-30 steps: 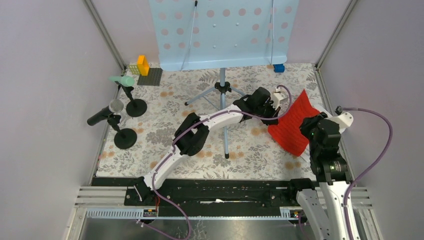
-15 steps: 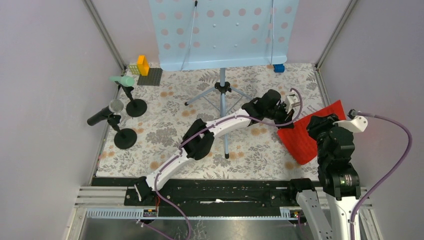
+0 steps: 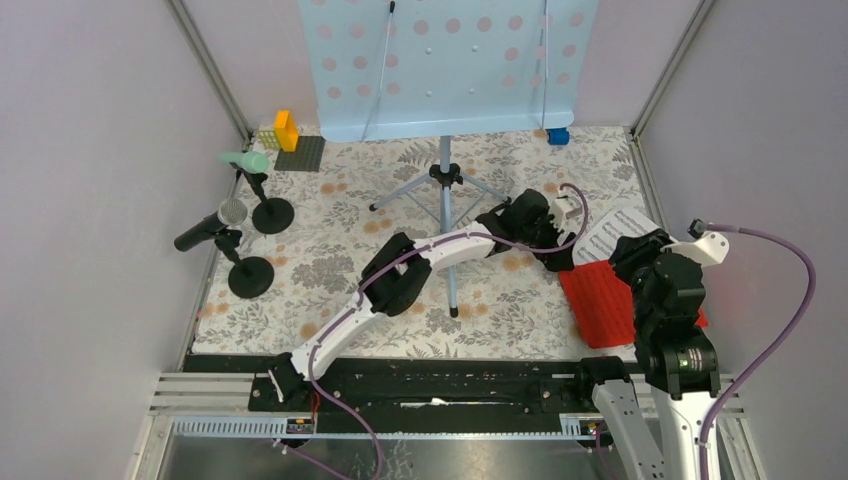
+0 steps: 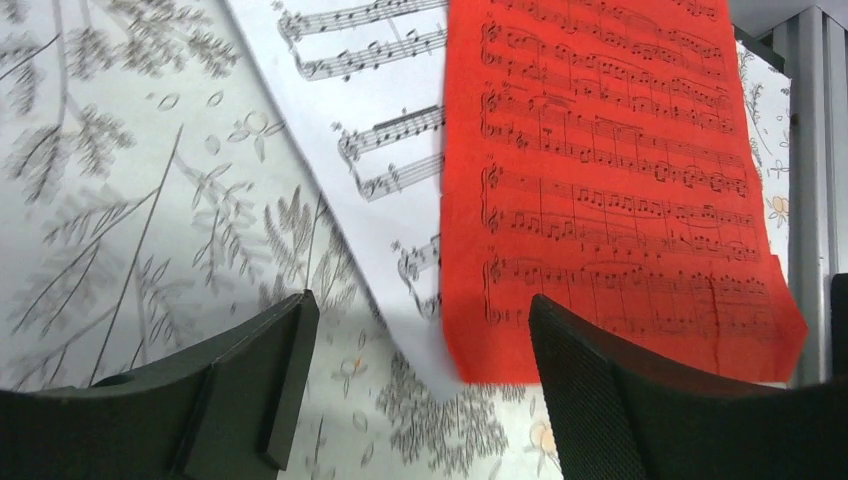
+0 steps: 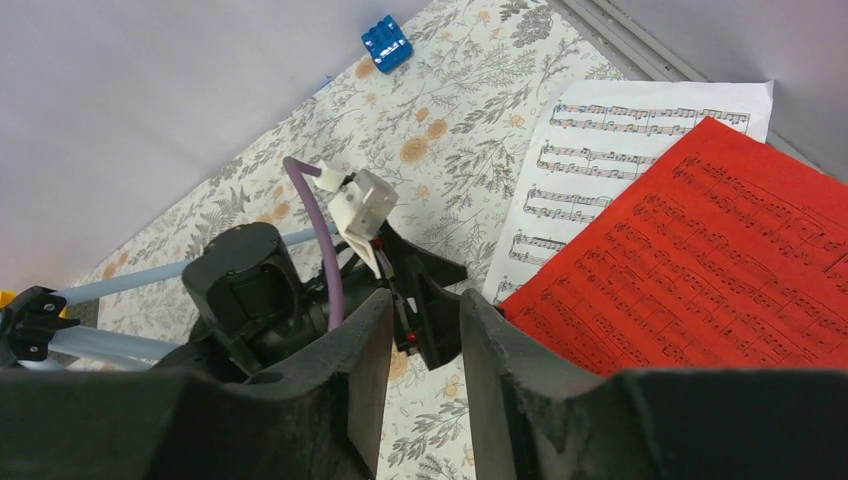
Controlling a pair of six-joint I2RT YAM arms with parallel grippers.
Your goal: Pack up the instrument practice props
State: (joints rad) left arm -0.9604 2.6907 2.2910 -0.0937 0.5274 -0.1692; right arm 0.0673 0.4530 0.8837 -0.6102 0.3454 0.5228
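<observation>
A red music sheet [image 3: 598,302] [image 4: 610,170] [image 5: 720,270] lies flat on the flowered cloth at the right, overlapping a white music sheet [image 3: 612,229] [image 4: 350,90] [image 5: 600,150]. My left gripper [image 3: 560,257] [image 4: 420,320] is open just off the sheets' near corner, holding nothing. My right gripper [image 3: 635,252] [image 5: 425,310] hovers over the red sheet with a narrow gap between its fingers and nothing in it. The pale blue rack [image 3: 445,65] stands on its tripod legs [image 3: 445,190]. The mint-green microphone [image 3: 245,160] and black microphone [image 3: 205,231] sit in round-based holders [image 3: 272,215] [image 3: 250,277].
A small blue building brick [image 3: 558,136] [image 5: 387,42] sits by the back wall. Yellow and orange bricks [image 3: 287,130] stand beside a grey plate [image 3: 300,153] at the back left. The enclosure's metal frame [image 3: 655,200] runs close along the sheets' right side.
The left gripper has opened and let go of the red sheet, which was raised and now lies flat, shifted nearer, uncovering the white one. The right gripper has widened a little.
</observation>
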